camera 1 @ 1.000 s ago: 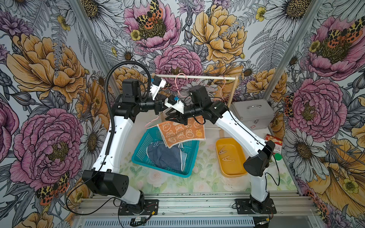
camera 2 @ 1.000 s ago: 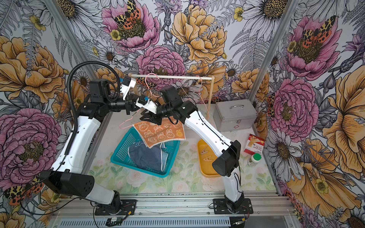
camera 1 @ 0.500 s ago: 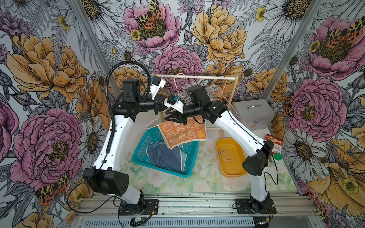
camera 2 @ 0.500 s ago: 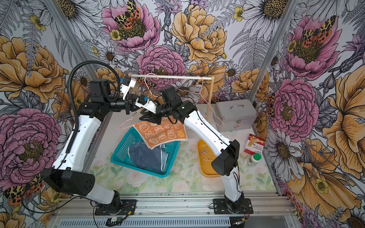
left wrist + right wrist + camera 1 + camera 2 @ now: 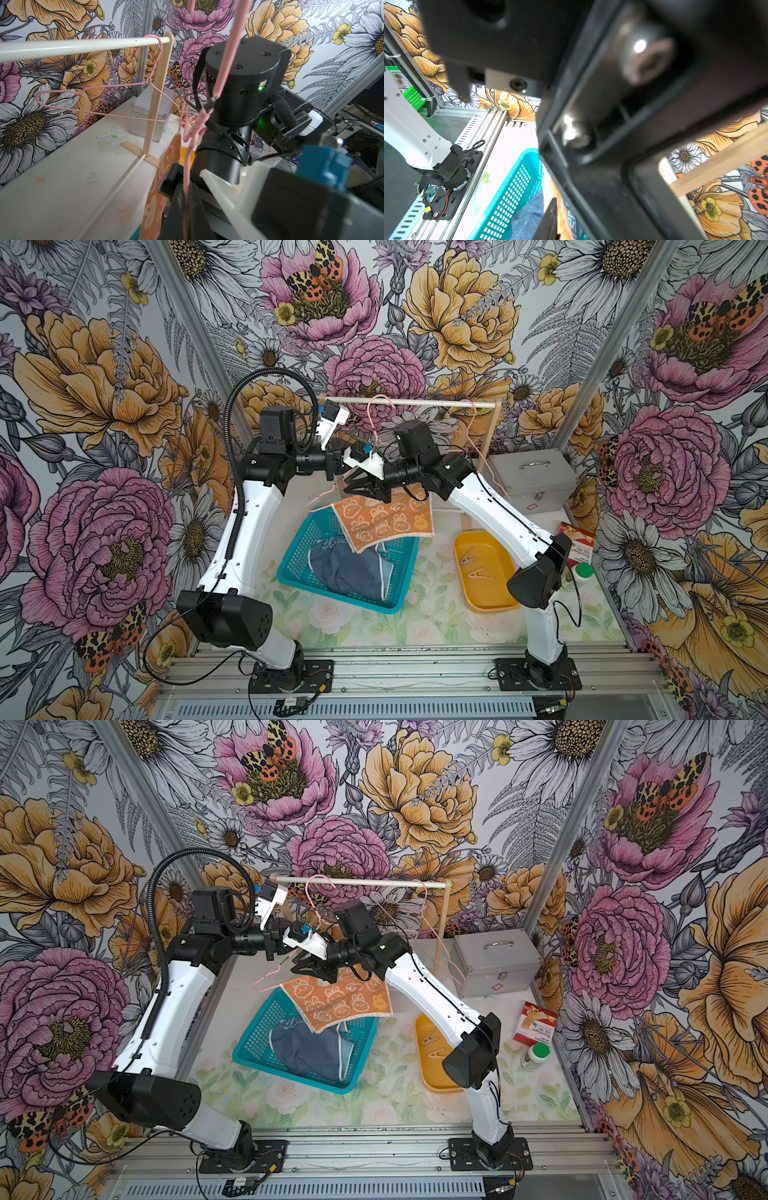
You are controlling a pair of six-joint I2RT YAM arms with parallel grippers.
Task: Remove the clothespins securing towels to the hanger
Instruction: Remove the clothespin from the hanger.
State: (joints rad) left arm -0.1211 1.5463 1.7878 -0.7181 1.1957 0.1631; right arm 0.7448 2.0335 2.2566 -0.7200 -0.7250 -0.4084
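Shifted since a second earlier: right arm, eased slightly toward the left arm; left arm's elbow, a little; the second hanger, which swung; both towels looked unmoved to me.

- left gripper (image 5: 186, 199): jaws pressed together on the wire of the pink hanger (image 5: 224, 62), whose hook sat at the white rail (image 5: 436, 403).
- right gripper (image 5: 368, 491): sat at the upper edge of the orange towel (image 5: 386, 522). I could not tell whether it was spread or pinching, since blurred black hardware blocked its wrist view.
- orange towel: hung from the held hanger, above the teal basket (image 5: 332, 601). I could not make out any pins on it.
- blue towel (image 5: 340, 568): lay crumpled in the basket.
- wooden clothespins (image 5: 468, 560), two: lay in the yellow tray (image 5: 490, 605), beside the basket.
- second hanger (image 5: 124, 116): hung bare near the rail's right end.
- grey case (image 5: 532, 477): stood behind the tray.
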